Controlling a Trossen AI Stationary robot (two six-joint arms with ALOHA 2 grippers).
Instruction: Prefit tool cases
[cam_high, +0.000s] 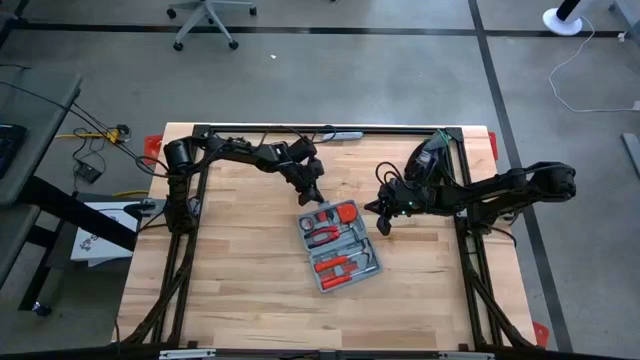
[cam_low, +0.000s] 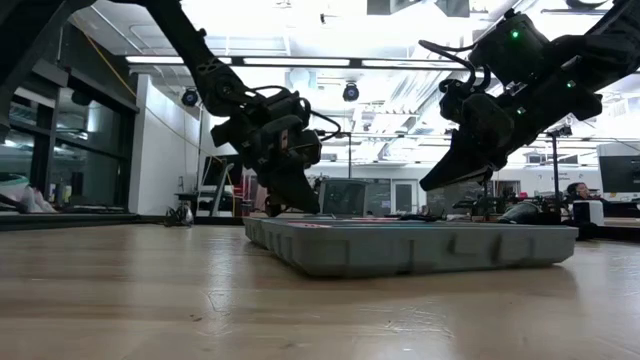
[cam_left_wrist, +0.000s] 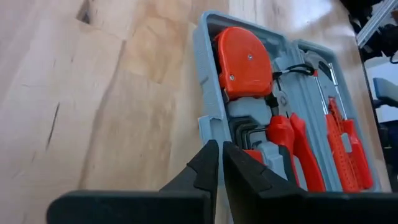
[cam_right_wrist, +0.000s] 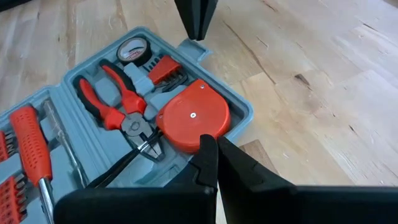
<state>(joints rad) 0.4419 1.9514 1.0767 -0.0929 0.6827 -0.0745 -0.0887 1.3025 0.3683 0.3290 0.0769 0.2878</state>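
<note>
The blue-grey tool case (cam_high: 340, 247) lies open and flat on the wooden table, with red-handled pliers, a red tape measure (cam_right_wrist: 193, 121) and screwdrivers in its moulded bed. My left gripper (cam_high: 314, 197) is shut and slants down at the middle of the case's far edge, its tips by a small tab (cam_right_wrist: 189, 46) on the rim. My right gripper (cam_high: 383, 225) is shut and hangs a little above the case's far-right corner, next to the tape measure. In the low view it (cam_low: 432, 185) stands clear of the case. My left gripper's shut fingertips (cam_left_wrist: 211, 152) stand at the small tab (cam_left_wrist: 207, 121) on the case's outer rim, coming slantwise from above and from the table's far left. I cannot tell whether they touch the tab or the rim. The case lies flat on the table.
A slim grey-blue bar (cam_high: 335, 133) lies along the table's far edge, and a dark object (cam_high: 430, 160) sits at the far right. Black frame rails (cam_high: 185, 250) run along both sides. Bare wood lies near and left of the case.
</note>
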